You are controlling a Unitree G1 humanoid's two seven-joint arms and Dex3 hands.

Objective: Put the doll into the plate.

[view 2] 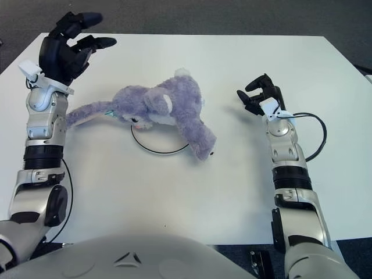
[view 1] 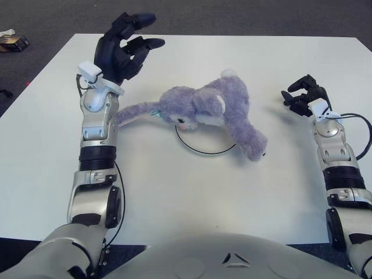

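A purple plush rabbit doll (view 1: 203,107) is seen draped across a white plate (view 1: 204,141) on the white desk (view 1: 174,192), its head and body covering the far part of the plate while only the near arc of the dark rim is left visible. One long ear (view 1: 135,112) is stretched toward the left robot hand (view 1: 125,49), which is held raised beyond and to the left of the doll with its dark fingers (view 1: 152,42) spread and nothing gripped. A leg (view 1: 251,142) is trailed past the rim toward the side of the right robot hand (view 1: 302,96), which is shown well apart from the doll, just beyond its own forearm; its fingers are curled loosely and nothing is held.

The placement is judged only loosely secure: the ear is laid close beside the left forearm, so it could be snagged and the doll dragged off the plate if the arm is swung back low. With limbs hanging over the rim, the doll could also be counted as not fully inside.

In the left eye view a small dark item (view 1: 14,42) on the floor past the desk's far left corner is included; it is cut from the right eye view, where the right arm's cable (view 2: 314,136) is shown in full.
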